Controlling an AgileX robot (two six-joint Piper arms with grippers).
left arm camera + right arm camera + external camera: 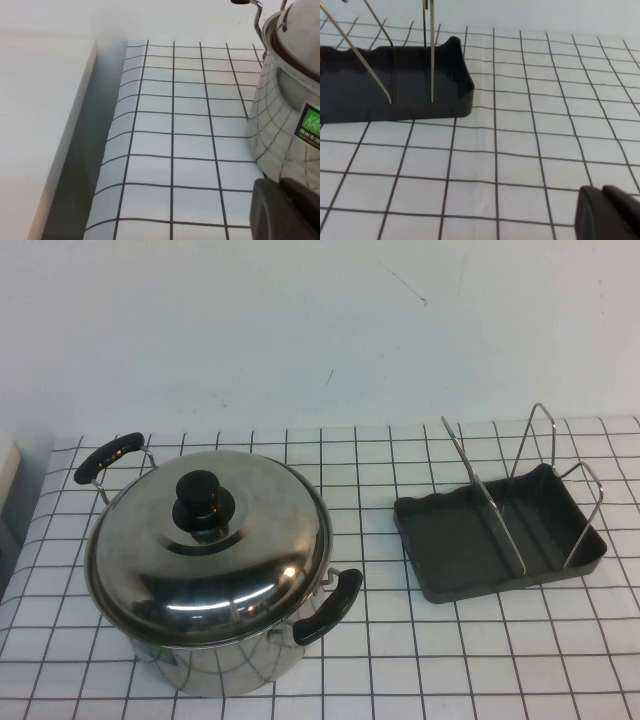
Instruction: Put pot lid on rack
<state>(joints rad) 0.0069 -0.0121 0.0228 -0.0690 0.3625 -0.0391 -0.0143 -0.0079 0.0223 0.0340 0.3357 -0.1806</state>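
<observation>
The pot lid (pixel 215 540), shiny domed steel with a black knob (pixel 200 502), sits closed on the steel pot (pixel 215 665) at the left of the table. The rack (pixel 470 540), a dark grey tray with upright wire loops (pixel 495 520), stands empty to the right of the pot. Neither arm shows in the high view. My left gripper (pixel 279 192) is shut and empty, beside the pot, at about the height of its lid. My right gripper (pixel 602 195) is shut and empty over the cloth, a little way from the rack's end (pixel 395 95).
A black-gridded white cloth (pixel 400 660) covers the table, with a white wall behind it. A pale board (pixel 45 125) runs along the cloth's left edge. The pot's two black handles (pixel 328 605) stick out at its back left and front right.
</observation>
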